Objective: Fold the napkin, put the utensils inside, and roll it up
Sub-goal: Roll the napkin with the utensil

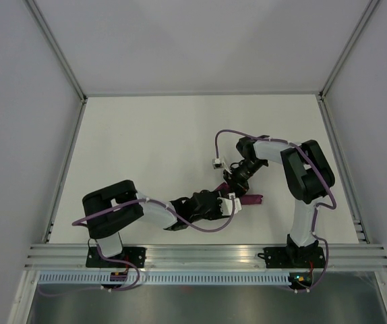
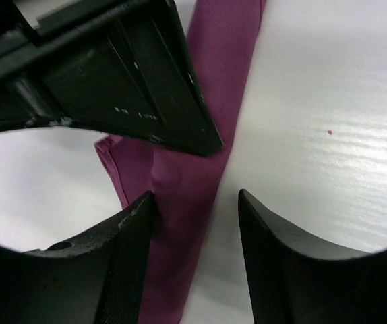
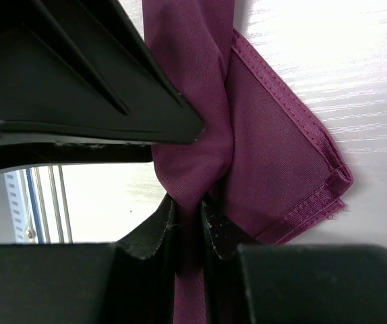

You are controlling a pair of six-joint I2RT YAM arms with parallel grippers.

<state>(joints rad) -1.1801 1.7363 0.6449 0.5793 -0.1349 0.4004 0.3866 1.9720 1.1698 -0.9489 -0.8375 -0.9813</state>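
Observation:
The napkin is a narrow magenta roll on the white table, mostly covered by both grippers in the top view. My right gripper is shut on a bunched part of the napkin, whose hemmed corner spreads flat to the right. My left gripper is open over the napkin; the long strip runs between its fingers, close to the left finger and apart from the right one. In the top view the left gripper sits just below the right gripper. The utensils are hidden.
The right gripper's black body fills the upper left of the left wrist view. The left gripper's body fills the upper left of the right wrist view. White table is walled at the back and sides; a metal rail runs along its near edge.

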